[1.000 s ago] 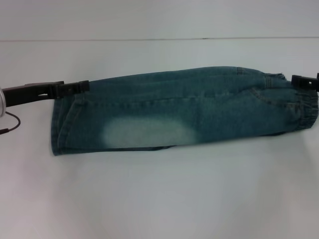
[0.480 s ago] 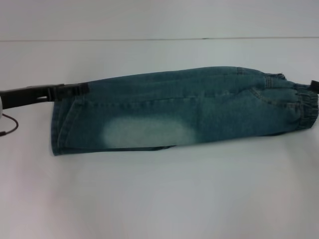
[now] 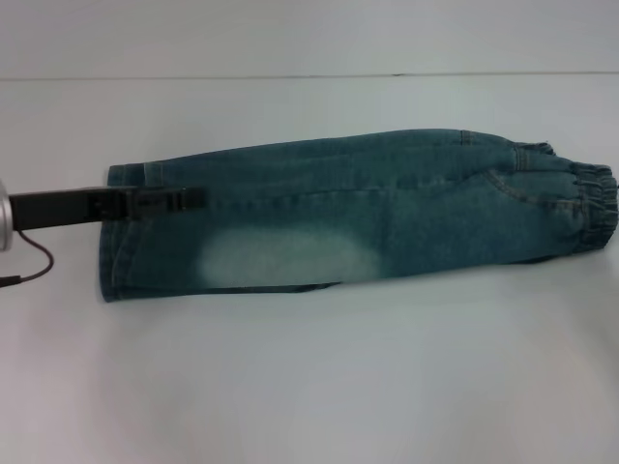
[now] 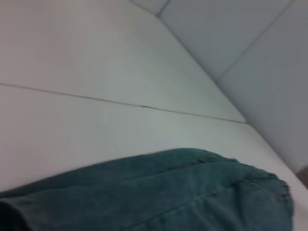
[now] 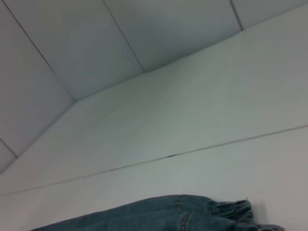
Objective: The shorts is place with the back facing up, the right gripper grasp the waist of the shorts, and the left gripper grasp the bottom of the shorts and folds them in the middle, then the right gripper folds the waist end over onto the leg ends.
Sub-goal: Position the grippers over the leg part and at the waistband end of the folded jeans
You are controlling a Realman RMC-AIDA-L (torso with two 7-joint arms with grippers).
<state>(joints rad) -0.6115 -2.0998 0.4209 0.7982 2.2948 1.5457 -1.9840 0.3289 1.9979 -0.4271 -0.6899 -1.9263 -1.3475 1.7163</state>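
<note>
The faded blue-green denim shorts (image 3: 387, 208) lie folded lengthwise on the white table, with a pale bleached patch (image 3: 285, 259) on top. The puckered waist end (image 3: 595, 198) is at the right and the hemmed leg ends (image 3: 111, 242) are at the left. My left gripper (image 3: 198, 199), black on a silver wrist, reaches in from the left and sits over the leg end. The left wrist view shows the denim (image 4: 168, 192) close below. The right wrist view shows the waistband (image 5: 233, 209) low in the picture. My right gripper is out of view.
A white table (image 3: 309, 377) surrounds the shorts, with a seam line (image 3: 290, 75) across the far side. A thin black cable (image 3: 29, 261) hangs from the left wrist. Pale wall panels (image 5: 120, 38) stand behind the table.
The right gripper has left the waist and moved off to the right, out of view. The left gripper shifted nearer and rightward over the leg end, and the far hem corner now lies flat.
</note>
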